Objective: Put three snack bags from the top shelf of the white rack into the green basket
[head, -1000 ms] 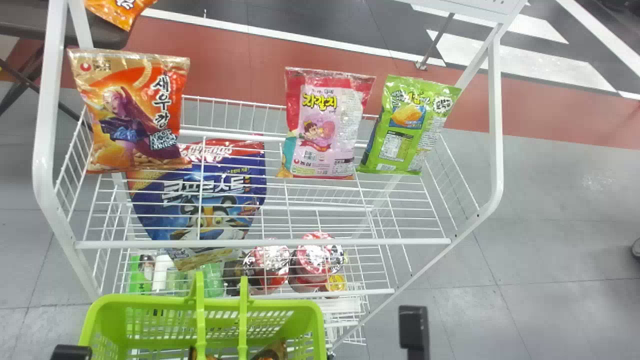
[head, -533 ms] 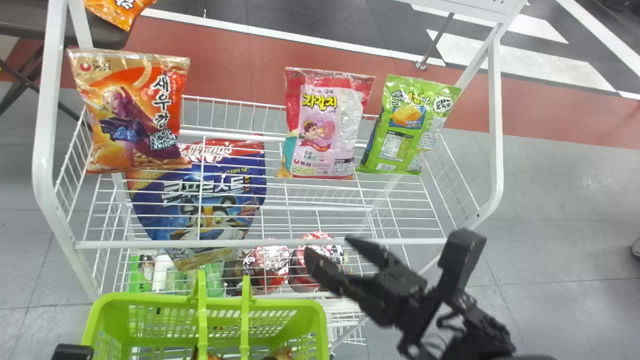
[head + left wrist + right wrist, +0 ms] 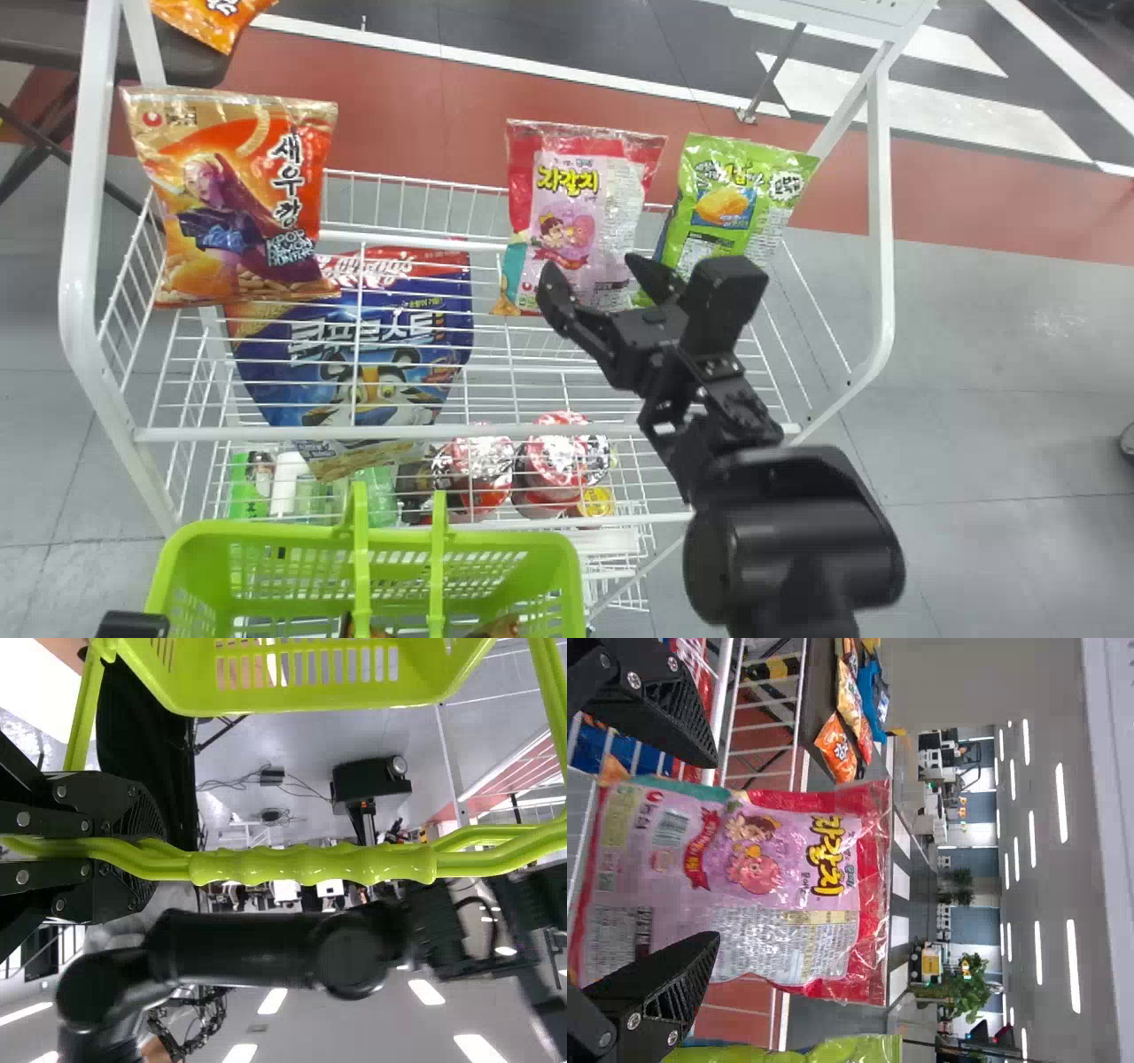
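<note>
In the head view my right gripper stands open before the lower part of the pink snack bag. The right wrist view has the same gripper with its fingers apart, the pink bag upright beyond and between them. On the top shelf also stand the green bag, partly behind the gripper, and the orange bag. The left gripper is at the bottom left, beside the green basket. In the left wrist view, the left gripper is shut on the basket handle.
The white rack's front rail runs below the right gripper's fingers, under the forearm. A blue cereal bag and cup noodles stand on lower shelves. Some snack packaging lies in the basket.
My right arm has come up from the bottom edge, over the rack's front rail, to the pink bag, its gripper open. The left gripper and basket have barely moved.
</note>
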Robot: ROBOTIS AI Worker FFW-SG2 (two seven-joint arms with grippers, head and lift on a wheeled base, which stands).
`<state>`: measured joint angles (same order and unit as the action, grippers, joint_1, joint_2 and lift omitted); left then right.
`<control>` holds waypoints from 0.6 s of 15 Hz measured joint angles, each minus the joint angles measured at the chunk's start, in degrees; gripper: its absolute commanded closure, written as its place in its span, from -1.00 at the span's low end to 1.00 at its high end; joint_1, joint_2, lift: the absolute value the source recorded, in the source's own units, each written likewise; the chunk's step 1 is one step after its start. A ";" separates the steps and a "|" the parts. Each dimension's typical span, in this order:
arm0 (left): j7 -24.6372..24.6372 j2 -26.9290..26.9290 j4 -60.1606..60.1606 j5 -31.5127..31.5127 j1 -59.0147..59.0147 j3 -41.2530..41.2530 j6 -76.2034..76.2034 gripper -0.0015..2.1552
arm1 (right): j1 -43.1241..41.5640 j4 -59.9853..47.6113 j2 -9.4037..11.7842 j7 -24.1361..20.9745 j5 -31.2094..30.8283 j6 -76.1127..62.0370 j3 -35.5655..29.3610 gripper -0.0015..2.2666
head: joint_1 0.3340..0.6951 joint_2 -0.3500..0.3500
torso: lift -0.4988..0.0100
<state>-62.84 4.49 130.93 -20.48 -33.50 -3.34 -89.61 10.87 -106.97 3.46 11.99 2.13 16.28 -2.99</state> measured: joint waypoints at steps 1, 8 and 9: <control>0.00 0.06 -0.07 0.00 0.30 -0.13 0.00 0.99 | -2.34 2.38 -0.12 -0.75 -0.66 0.01 -0.05 -0.83 | 1.00 -1.00 | 0.96; -0.27 0.33 -0.32 0.00 0.81 0.21 0.00 0.99 | -11.32 12.85 -0.19 2.61 -1.65 3.39 -0.49 0.86 | 1.00 -1.00 | 0.96; -0.32 0.34 -0.32 -0.01 0.81 0.35 0.00 0.99 | -10.48 11.97 -0.18 3.23 -1.38 3.93 -0.44 0.87 | 1.00 -1.00 | 0.96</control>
<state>-63.15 4.83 130.60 -20.50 -32.69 -2.99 -89.61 0.39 -94.99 3.28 15.23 0.75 20.21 -3.42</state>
